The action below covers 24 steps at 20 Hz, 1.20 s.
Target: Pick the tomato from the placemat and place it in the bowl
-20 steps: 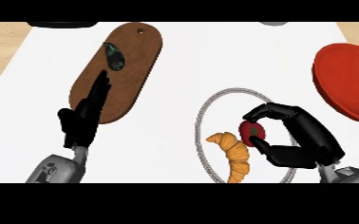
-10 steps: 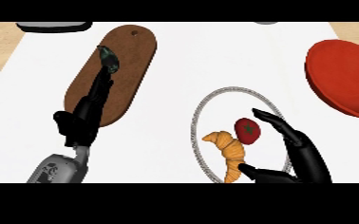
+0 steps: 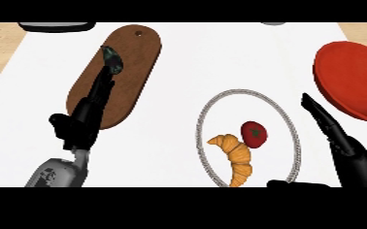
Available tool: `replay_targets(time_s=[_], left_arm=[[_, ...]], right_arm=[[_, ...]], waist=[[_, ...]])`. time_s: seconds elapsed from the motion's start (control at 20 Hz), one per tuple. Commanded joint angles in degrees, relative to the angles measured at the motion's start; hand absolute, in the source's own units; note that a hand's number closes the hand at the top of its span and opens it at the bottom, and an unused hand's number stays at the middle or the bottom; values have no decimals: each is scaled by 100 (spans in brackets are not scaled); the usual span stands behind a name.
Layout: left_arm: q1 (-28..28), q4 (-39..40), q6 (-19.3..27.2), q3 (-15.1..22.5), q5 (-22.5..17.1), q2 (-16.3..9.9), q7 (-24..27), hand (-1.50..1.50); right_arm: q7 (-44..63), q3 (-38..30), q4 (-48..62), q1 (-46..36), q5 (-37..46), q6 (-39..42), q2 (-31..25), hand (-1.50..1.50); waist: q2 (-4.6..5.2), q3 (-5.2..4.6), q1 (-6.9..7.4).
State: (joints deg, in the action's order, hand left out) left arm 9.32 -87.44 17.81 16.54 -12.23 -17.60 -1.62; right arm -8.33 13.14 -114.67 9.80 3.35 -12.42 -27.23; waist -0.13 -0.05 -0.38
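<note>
The red tomato (image 3: 254, 133) lies on the grey-rimmed white placemat (image 3: 208, 116), right beside a golden croissant (image 3: 235, 153). My right hand (image 3: 339, 142) stands open to the right of the placemat, fingers straight and apart from the tomato, thumb at the lower edge. Straight fingers of my left hand (image 3: 82, 121) stretch up over the brown wooden board (image 3: 132, 63), pointing at a dark green object (image 3: 112, 61) near its upper left.
A red bowl (image 3: 342, 80) sits at the right edge, just above my right hand. A dark tray (image 3: 56, 26) shows at the top left and a small grey thing (image 3: 271, 23) at the top right. White counter lies between board and placemat.
My right hand let go of the tomato, opened and drew back to the right. The tomato now rests on the placemat. The view shifted, with the left hand's pose unchanged.
</note>
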Motion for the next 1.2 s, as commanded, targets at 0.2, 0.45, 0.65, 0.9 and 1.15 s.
replay_targets(time_s=[0.2, 0.45, 0.65, 0.9, 1.15], left_arm=[[-234, -107, -165, -52, 117, 17, 67, 0], [126, 392, -69, -43, 318, 373, 253, 0], [93, 199, -213, -159, 328, 316, 76, 0], [188, 70, -322, -429, 423, 410, -212, 0], [34, 386, -574, -615, 608, 691, 96, 0]], right_arm=[[2642, 123, -698, -677, 111, 614, -467, -150], [3337, 179, -23, -1209, 41, 1192, -608, -150], [3765, 531, 201, -1375, 334, 1420, -342, -150], [3262, 455, 250, -767, 615, 1717, -141, -150], [2856, 3, 574, -807, 575, 2126, 261, -150]], waist=[[9, -4, 91], [28, 0, 69], [16, 2, 62], [9, 5, 17], [11, 4, 20]])
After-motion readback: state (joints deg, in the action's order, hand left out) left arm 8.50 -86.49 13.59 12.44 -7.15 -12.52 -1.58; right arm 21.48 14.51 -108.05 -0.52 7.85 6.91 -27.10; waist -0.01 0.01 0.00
